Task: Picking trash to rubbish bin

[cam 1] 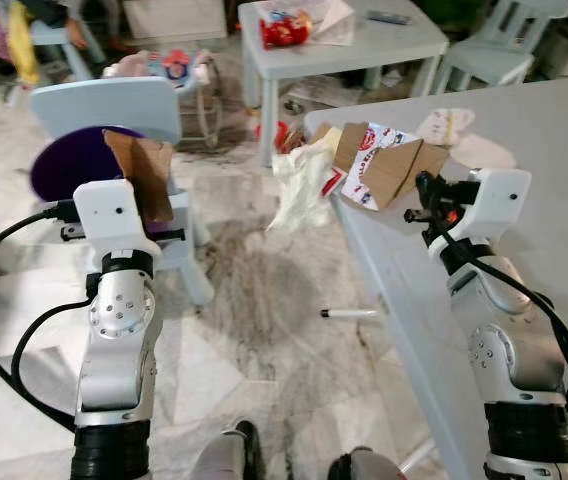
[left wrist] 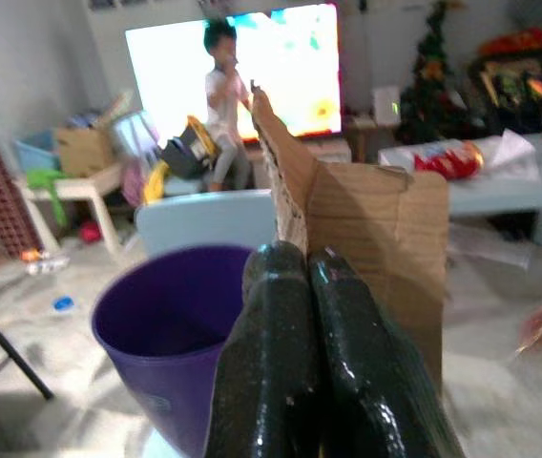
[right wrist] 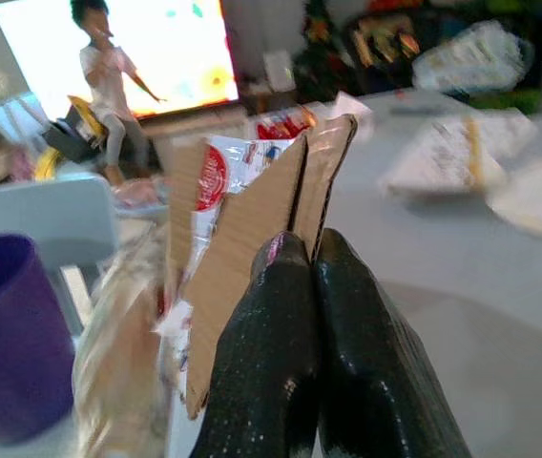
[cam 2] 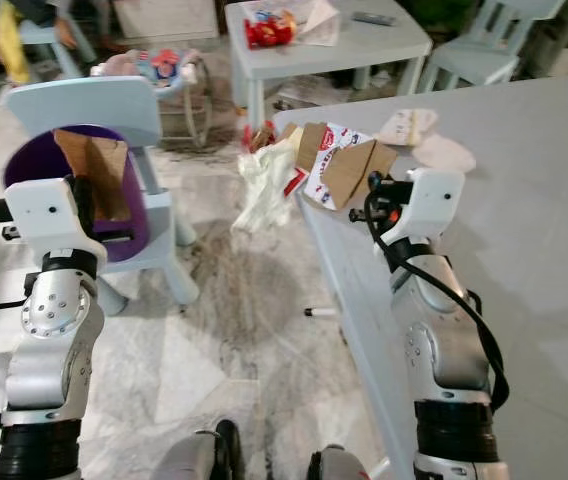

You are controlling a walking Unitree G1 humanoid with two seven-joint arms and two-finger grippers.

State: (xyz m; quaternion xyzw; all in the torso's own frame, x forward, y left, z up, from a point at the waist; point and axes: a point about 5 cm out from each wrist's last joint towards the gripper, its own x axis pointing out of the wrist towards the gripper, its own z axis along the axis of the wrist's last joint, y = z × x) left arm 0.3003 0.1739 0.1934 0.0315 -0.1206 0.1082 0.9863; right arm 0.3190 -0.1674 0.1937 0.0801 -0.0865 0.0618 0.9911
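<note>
A purple bin stands on a light blue child's chair on my left. My left gripper is shut on a torn brown cardboard piece, holding it upright over the bin's near rim. At the grey table at my right, a flattened carton with red-and-white print is held up above the corner. My right gripper is shut with its tips on the carton's folded edge. A crumpled white plastic bag is in the air beside the carton.
Crumpled paper lies farther back on the grey table. A white table leg with a black foot shows against the marble floor between chair and table. Behind stands a small grey table with a red snack packet, and more chairs and clutter.
</note>
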